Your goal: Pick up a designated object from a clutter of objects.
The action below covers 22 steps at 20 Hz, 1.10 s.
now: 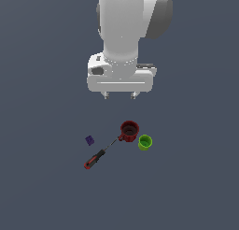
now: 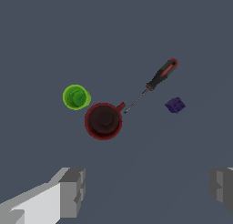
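On the grey worktop, the screwdriver lies flat, shaft tip just beside the handle of the dark red mug; contact cannot be told. Green cup sits next to the mug, on exterior view's right. Purple block near the screwdriver, apart. Pincer hangs above the items, fingers spread wide, holding nothing.

Flat dark grey floor carries screwdriver, dark red mug, lime green cup, purple block.
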### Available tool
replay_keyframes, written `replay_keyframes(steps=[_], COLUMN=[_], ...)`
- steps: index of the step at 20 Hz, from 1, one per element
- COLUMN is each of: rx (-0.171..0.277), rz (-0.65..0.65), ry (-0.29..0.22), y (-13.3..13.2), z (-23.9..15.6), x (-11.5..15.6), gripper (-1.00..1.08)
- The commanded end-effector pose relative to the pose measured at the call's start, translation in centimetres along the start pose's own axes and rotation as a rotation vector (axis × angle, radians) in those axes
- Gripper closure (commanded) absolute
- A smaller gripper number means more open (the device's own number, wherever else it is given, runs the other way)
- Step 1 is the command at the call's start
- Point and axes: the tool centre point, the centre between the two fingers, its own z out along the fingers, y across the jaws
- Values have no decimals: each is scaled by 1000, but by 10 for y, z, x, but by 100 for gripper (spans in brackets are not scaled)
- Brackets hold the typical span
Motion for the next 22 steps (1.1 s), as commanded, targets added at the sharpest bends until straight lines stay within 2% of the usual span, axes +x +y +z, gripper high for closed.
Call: replay_keyframes(steps=[1,13,22], rx=[0,21,31], rz=[0,-16,60], ry=[0,-32,-27], y=[0,-1,4], z=[0,7,26], x=[0,-5,11], gripper=[-92,-92,-92])
